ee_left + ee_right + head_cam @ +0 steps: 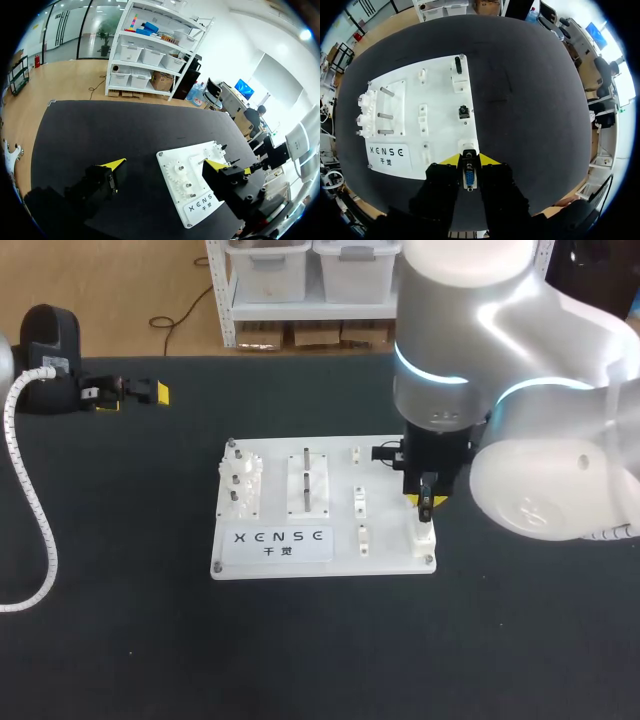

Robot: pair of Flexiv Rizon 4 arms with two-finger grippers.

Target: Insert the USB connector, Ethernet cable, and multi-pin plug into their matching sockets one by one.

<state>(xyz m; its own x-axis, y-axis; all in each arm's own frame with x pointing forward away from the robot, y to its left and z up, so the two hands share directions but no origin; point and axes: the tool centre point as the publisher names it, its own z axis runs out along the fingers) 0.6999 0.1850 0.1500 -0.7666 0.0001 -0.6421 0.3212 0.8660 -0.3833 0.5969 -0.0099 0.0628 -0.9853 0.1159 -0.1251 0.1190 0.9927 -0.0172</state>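
My right gripper [425, 502] hangs over the front right corner of the white board [275, 558], shut on a multi-pin plug [469, 178] with a blue face and metal shell. The plug sits between the yellow fingertips [490, 160], right above a white socket block [467, 146] at the board's edge. Further along the same edge, a black connector [464, 111] sits in a white holder, and another black connector [457, 65] stands in one near the far corner. My left gripper [135, 398] rests far left at the table's back, open and empty, its fingers [112, 164] spread wide.
The board also carries white gears [240, 480], three upright metal pegs [306, 480] and small white blocks [360, 502]. A white coiled cable [30, 500] curves over the black table at the left.
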